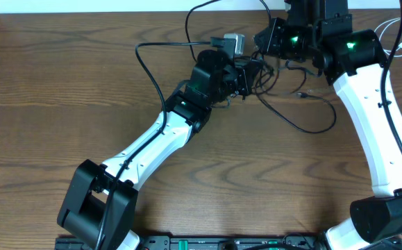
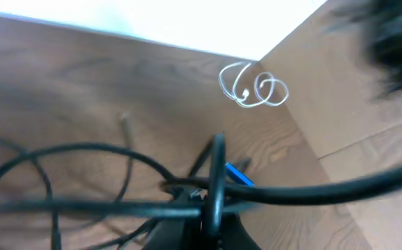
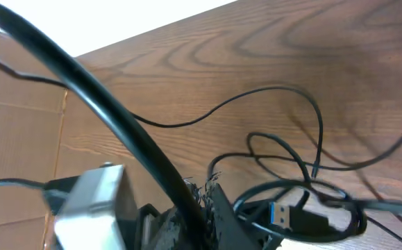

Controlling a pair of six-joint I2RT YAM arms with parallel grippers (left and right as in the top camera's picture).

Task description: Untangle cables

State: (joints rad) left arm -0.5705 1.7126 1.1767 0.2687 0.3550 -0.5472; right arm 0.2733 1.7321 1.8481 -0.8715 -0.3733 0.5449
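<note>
Several thin black cables (image 1: 270,76) lie tangled at the back middle of the table, and one loop trails off to the right. My left gripper (image 1: 249,73) is at the tangle and shut on a black cable (image 2: 214,198). A black USB plug with a blue tongue (image 2: 238,173) lies just beyond it. My right gripper (image 1: 263,42) is close above the same tangle, shut on a thick-looking black cable (image 3: 152,156) that runs between its fingers. The USB plug (image 3: 287,214) lies beside those fingers. The short white cable (image 1: 392,28) lies coiled apart at the back right and also shows in the left wrist view (image 2: 250,104).
The wooden table (image 1: 256,180) ends at a white wall along the back. A long black wire (image 1: 145,66) loops off to the left behind the left arm. The left wrist's silver camera block (image 3: 89,201) sits right next to the right gripper.
</note>
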